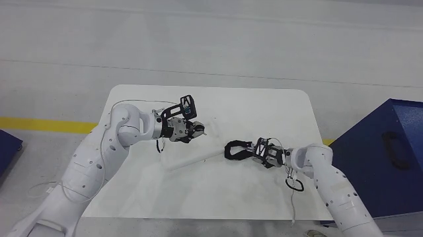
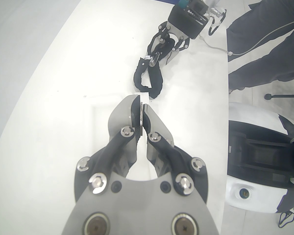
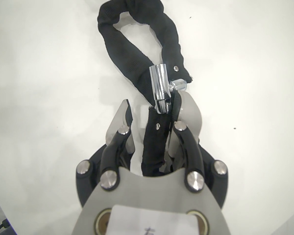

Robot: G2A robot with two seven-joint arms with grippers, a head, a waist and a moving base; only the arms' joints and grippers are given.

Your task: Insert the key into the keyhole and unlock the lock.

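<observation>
Two grippers are working over your white table. Your left gripper is pinching a small silver metal key. Your right gripper is straddling, fingers apart, the black fabric-sleeved chain lock, whose chrome cylinder is lying at its fingertips.

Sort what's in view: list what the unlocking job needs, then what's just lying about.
For the job:
key, pinched in the shut left claw
black-sleeved chain lock with its chrome lock cylinder, lying between the fingers of the open right claw

Lying about:
blue container beside the table
</observation>
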